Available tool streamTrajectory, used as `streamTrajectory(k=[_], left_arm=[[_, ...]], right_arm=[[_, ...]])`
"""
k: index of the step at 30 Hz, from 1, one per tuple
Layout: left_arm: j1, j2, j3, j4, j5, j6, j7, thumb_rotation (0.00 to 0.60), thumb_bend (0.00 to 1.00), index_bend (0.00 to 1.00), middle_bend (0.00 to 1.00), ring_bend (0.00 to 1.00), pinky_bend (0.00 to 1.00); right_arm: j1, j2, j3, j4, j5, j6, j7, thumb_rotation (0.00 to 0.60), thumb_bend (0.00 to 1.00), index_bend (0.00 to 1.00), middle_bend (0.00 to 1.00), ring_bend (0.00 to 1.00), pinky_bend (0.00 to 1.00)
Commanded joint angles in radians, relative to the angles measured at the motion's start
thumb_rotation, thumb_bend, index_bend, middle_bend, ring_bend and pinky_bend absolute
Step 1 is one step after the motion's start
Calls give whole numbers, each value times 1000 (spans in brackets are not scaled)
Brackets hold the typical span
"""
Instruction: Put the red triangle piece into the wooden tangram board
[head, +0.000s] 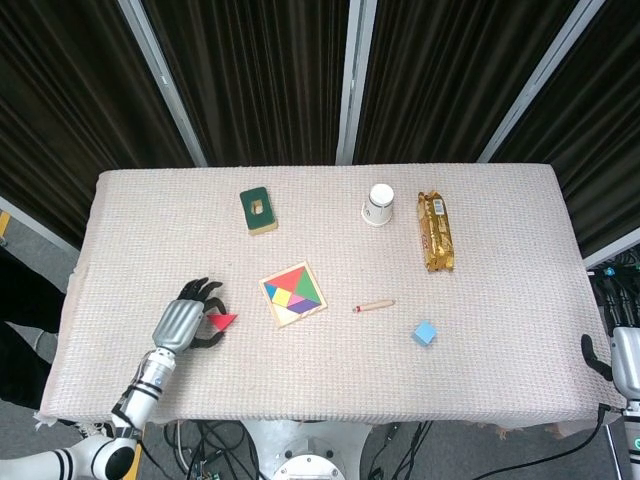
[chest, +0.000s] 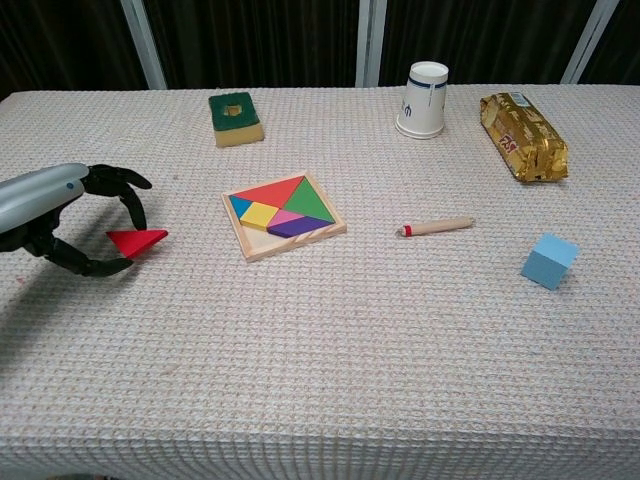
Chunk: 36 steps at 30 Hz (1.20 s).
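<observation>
The red triangle (chest: 138, 241) is sitting pinched between the dark fingers (chest: 128, 202) of the left hand (chest: 62, 215), to the left of the wooden board (chest: 284, 216), well apart from it. The right hand (head: 622, 360) is showing only at the worktop's (chest: 330, 360) right edge; I cannot tell how its fingers are lying.

The left robot hand (chest: 70, 215) was cut off at the wrist by the chest view's left edge, the right robot hand (head: 622, 362) showed only partly at the head view's right edge, its fingers untellable.
</observation>
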Motion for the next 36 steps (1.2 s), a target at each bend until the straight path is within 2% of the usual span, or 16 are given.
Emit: streamTrajectory(k=[1, 5, 9, 20, 28, 36], left_arm=[[-22, 7, -1, -12, 25, -11, 7, 600, 280, 450, 107, 0, 7], [-68, 3, -4, -11, 82, -30, 18, 600, 279, 451, 107, 0, 7], [-122, -1, -18, -5, 121, -69, -29, 600, 279, 453, 107, 0, 6], [-253, -26, -34, 119, 208, -148, -189, 600, 278, 458, 107, 0, 5], [-327, -31, 7, 226, 293, -168, -301, 600, 279, 457, 107, 0, 4], [-361, -63, 48, 293, 327, -164, -343, 600, 280, 457, 107, 0, 4]], right_arm=[[0, 1, 0, -1, -1, 1, 1, 600, 365, 0, 0, 0, 0], [-1, 1, 2, 0, 3, 1, 3, 600, 365, 0, 0, 0, 0], [-4, 3, 3, 2, 5, 3, 8, 600, 365, 0, 0, 0, 0], [-6, 4, 4, 11, 12, -1, 15, 600, 365, 0, 0, 0, 0], [-3, 2, 5, 6, 17, -6, 6, 600, 366, 0, 0, 0, 0], [-1, 2, 4, 2, 15, -9, 1, 600, 366, 0, 0, 0, 0]])
